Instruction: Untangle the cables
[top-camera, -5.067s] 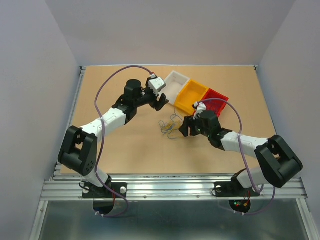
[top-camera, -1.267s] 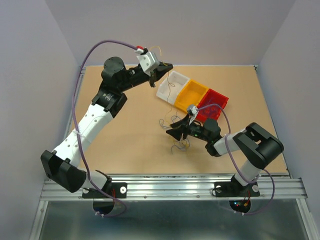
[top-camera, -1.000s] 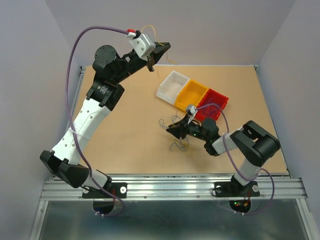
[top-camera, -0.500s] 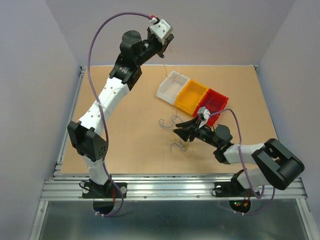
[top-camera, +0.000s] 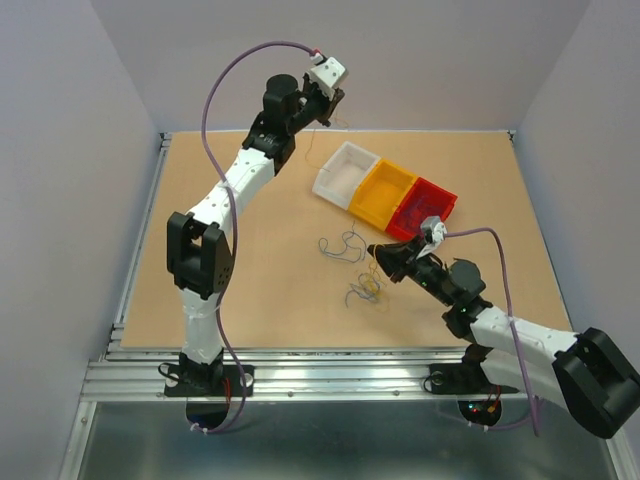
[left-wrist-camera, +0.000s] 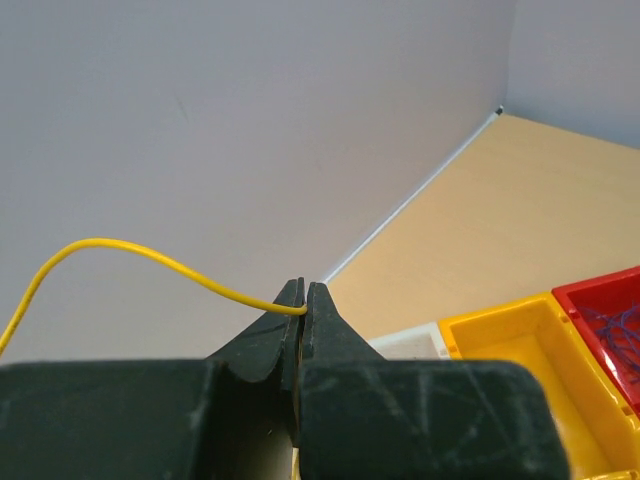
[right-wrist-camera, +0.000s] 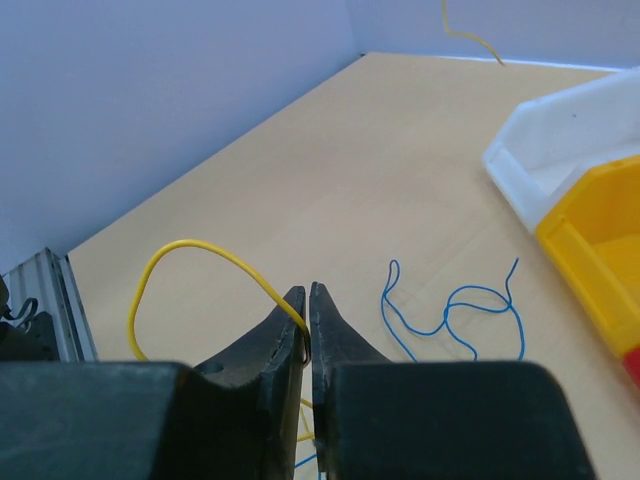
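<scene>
Left gripper (left-wrist-camera: 305, 298) clamped on yellow wire (left-wrist-camera: 140, 255), high by back wall (left-wrist-camera: 200, 120). Right gripper (right-wrist-camera: 309, 300) pinching yellow loop (right-wrist-camera: 190, 248) over loose cables (top-camera: 362, 292) on table (top-camera: 270, 250). Best: lower left over yellow bin (top-camera: 383, 195) before release; lift right slowly.

My tan table (top-camera: 250, 270) is carrying a white bin (top-camera: 346, 172), yellow bin (top-camera: 385, 193) and red bin (top-camera: 425, 205) side by side; cables (top-camera: 342, 246) are lying nearby.

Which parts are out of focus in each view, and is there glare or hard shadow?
Left wrist: the left gripper's body near the lens is soft, its yellow cable sharp. Right wrist: the right gripper's body is blurred, the blue cable on the table crisp. Top external: even light, no glare, faint shadows; the loose cables barely resolved.
</scene>
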